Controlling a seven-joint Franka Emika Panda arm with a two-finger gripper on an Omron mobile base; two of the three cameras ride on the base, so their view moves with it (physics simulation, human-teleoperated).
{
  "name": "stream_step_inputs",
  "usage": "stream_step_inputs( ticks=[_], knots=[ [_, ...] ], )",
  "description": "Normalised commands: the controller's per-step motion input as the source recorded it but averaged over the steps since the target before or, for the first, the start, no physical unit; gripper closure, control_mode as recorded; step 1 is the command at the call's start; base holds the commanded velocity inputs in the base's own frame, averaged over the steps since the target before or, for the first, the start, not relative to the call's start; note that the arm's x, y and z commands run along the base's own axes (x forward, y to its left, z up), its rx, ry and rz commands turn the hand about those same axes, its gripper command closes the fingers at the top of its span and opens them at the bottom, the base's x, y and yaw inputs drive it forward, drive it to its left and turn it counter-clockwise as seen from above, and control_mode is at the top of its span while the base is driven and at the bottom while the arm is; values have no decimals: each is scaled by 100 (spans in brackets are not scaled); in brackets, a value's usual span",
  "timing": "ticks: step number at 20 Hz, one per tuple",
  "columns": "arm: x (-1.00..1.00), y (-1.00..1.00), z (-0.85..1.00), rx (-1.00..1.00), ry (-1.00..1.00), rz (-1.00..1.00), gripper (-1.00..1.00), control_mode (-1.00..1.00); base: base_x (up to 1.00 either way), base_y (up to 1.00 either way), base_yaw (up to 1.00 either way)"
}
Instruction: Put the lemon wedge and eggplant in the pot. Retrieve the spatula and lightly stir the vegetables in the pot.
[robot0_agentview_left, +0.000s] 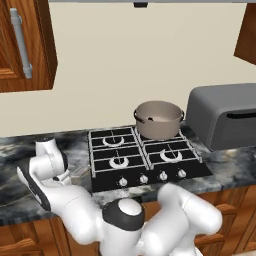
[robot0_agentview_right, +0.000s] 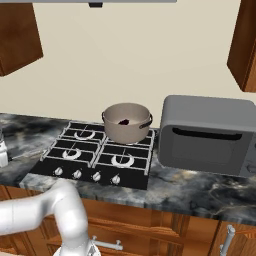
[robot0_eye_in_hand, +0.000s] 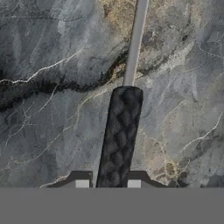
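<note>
Jaws clamp the spatula (robot0_eye_in_hand: 120, 135) by its dark handle, flat on the marble tabletop (robot0_eye_in_hand: 43, 122) left of the stove, ready for lifting toward the pot (robot0_agentview_right: 127, 122) on the far right burner.

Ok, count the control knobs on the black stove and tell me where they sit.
4 small round silver knobs, in one row along the black stove's front edge: leftmost, second, third, rightmost. None seem hidden.

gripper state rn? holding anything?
Gripper: shut on the spatula, fingertips against both sides of its dark handle, on the counter.
</note>
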Motion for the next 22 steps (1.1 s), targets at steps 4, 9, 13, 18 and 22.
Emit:
stream_step_inputs(
  ticks=[4,9,13,18,22],
  knots=[
    [-27,-52,70,5,0,-6,100,-100,0,0,0],
    [-46,-60,70,1,0,0,100,-100,0,0,0],
    [-41,-68,67,0,0,-2,100,-100,0,0,0],
    [-16,-68,65,0,3,-15,100,-100,0,0,0],
    [1,-54,79,5,5,-30,100,-100,0,0,0]
  ],
)
